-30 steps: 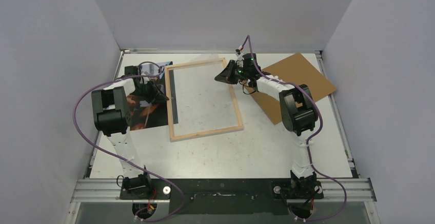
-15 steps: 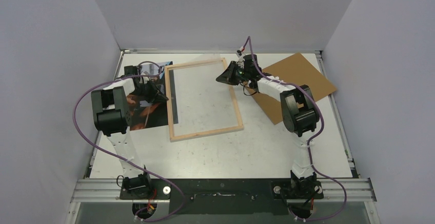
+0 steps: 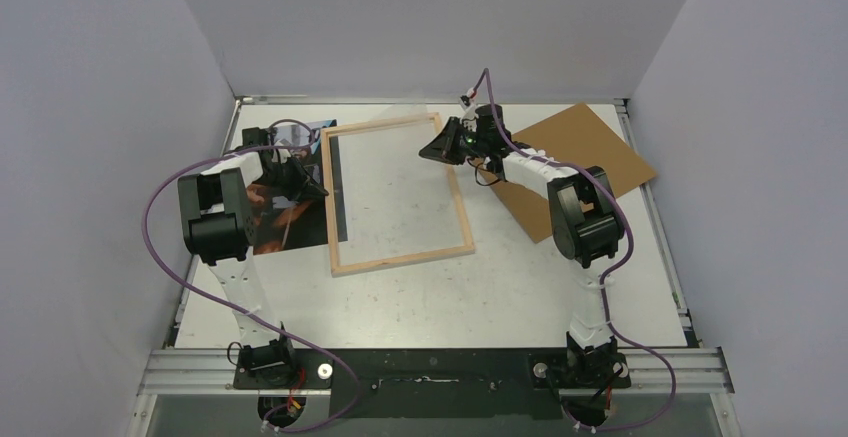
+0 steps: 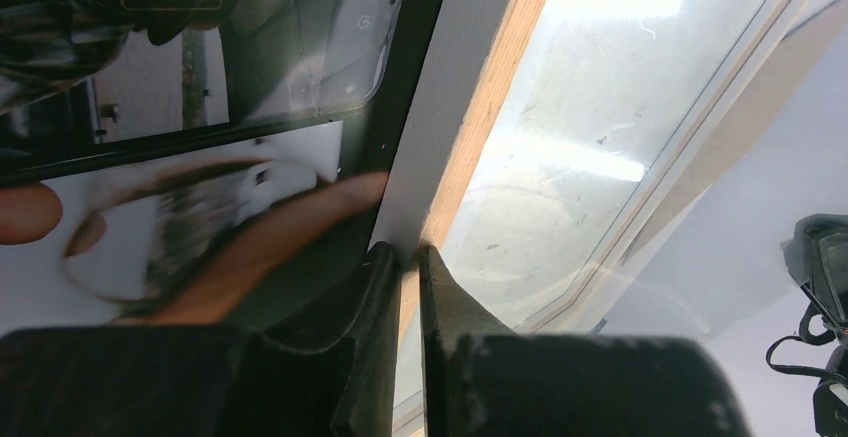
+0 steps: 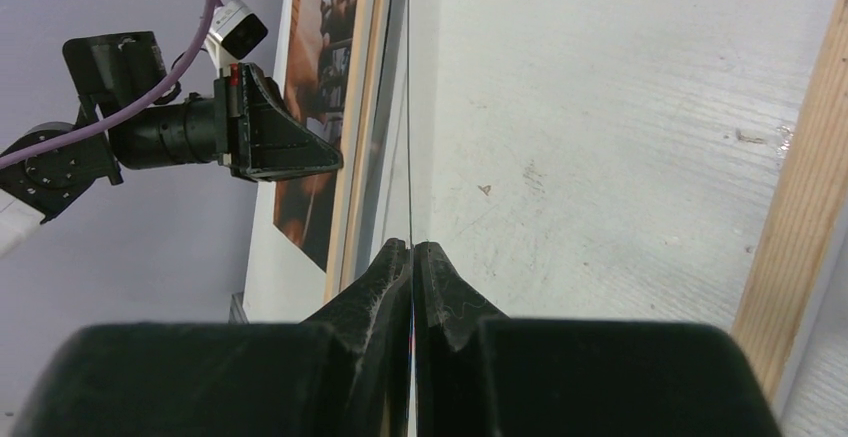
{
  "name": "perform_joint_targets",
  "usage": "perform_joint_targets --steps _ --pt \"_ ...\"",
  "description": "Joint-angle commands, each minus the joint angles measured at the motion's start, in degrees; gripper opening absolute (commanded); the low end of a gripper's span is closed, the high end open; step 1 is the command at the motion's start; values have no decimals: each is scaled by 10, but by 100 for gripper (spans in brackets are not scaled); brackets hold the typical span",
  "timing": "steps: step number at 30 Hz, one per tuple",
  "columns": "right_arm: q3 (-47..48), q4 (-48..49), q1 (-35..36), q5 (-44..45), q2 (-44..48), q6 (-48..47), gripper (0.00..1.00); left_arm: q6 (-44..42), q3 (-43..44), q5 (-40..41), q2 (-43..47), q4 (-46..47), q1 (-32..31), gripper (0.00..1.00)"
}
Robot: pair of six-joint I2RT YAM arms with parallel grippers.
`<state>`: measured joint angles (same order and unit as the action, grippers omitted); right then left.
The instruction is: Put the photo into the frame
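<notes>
On the far left I had the photo (image 3: pixel 278 225) lying flat on the table (image 3: pixel 450 297), picture side up, showing dark car-interior tones with orange patches. Its right edge ran along the frame's left rail, and a dark strip showed just inside that rail, so I judged it was tucked slightly underneath. The left arm reached across the print.

The left gripper (image 3: pixel 318 190) sat at that left rail. Through its wrist camera I saw both fingers (image 4: pixel 380 287) drawn in close, resting against the rail where the pale outer side met the wood.

The frame (image 3: pixel 400 260) lay in the middle of the table with its light wooden back facing up and turned a little out of square with the table. It was open, with bare tabletop visible through it.

Over the frame hung a clear pane (image 5: pixel 409 137), tilted. Its right side was raised and its left side sloped down towards the left rail. I could not tell whether it touched there.

The right gripper (image 3: pixel 430 150) was above the frame's right rail near the far corner. In its wrist view the fingers (image 5: pixel 440 267) were clamped tight on the thin edge of the pane, which I saw edge-on as a fine line.

Furthest right, a brown backing board (image 3: pixel 580 152) lay flat and angled, partly under the right arm and apart from the frame.
</notes>
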<state>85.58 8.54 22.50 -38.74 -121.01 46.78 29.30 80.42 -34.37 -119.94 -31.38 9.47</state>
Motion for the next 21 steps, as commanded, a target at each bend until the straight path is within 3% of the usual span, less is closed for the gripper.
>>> perform_joint_targets --steps 1,8,21 --pt "8 75 8 -38 27 6 0 -26 0 74 -37 -7 -3 6" --pt "-7 165 8 -75 27 53 0 -26 2 72 -39 -7 -3 6" --pt "6 129 9 -72 13 55 0 -28 0 70 -41 -7 -3 7"
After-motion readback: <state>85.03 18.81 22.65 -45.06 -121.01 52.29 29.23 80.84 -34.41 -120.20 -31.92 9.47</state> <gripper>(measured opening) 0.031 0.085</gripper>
